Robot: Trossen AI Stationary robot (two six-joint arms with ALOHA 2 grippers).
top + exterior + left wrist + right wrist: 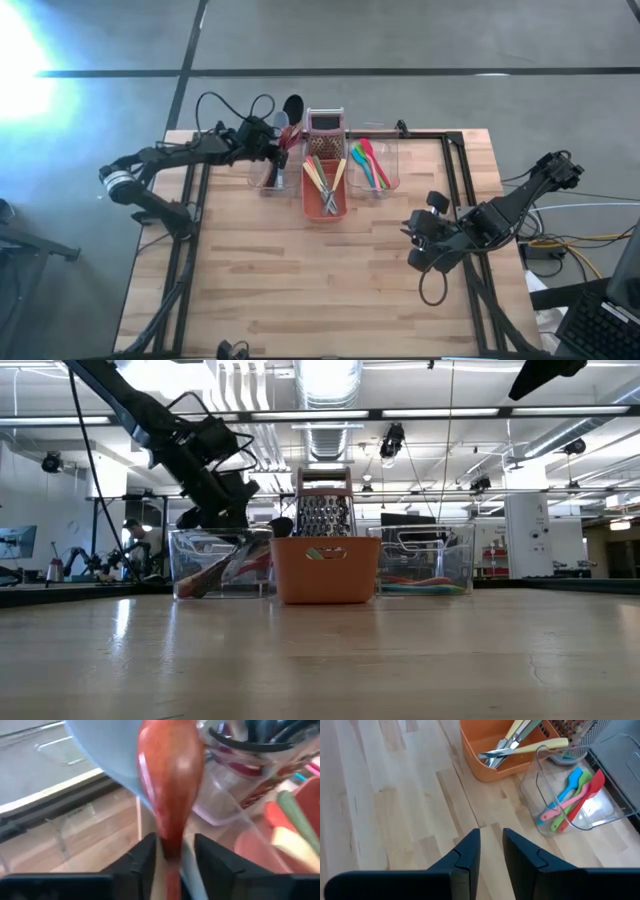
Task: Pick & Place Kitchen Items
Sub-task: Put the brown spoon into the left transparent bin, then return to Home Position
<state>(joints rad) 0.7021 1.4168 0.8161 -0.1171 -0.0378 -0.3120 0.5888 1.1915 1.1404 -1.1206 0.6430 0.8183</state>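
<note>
— Pincer status at the left arm? Where is it?

— Left gripper (283, 141) hangs over the left clear tub (268, 172) at the table's far edge. In its wrist view the dark fingers (145, 857) flank the handle of a wooden spoon (170, 785); whether they pinch it or stand just off it cannot be told.

— And the spoon itself?

— Its bowl points up out of the tub, among dark ladles (293, 106) leaning there. Judged from that, this utensil is at the point of being placed.

— How much looks done?

— Nearly all, by appearances. Yellow-handled knives (325, 180) lie in the orange tub (325, 210), coloured spatulas (370, 162) in the right clear tub (385, 183), and no utensil lies loose on the wooden table (300, 280). A metal grater (324, 124) stands behind the orange tub.

— Right arm?

— Right gripper (425, 243) waits over bare boards, well apart from the tubs, fingers a narrow gap apart and holding nothing.

— Room to move?

— Tight by the tubs: three sit side by side, ladle bowls stick up beside the left gripper, and the table's far edge runs just behind. The near half of the table is open.
</note>
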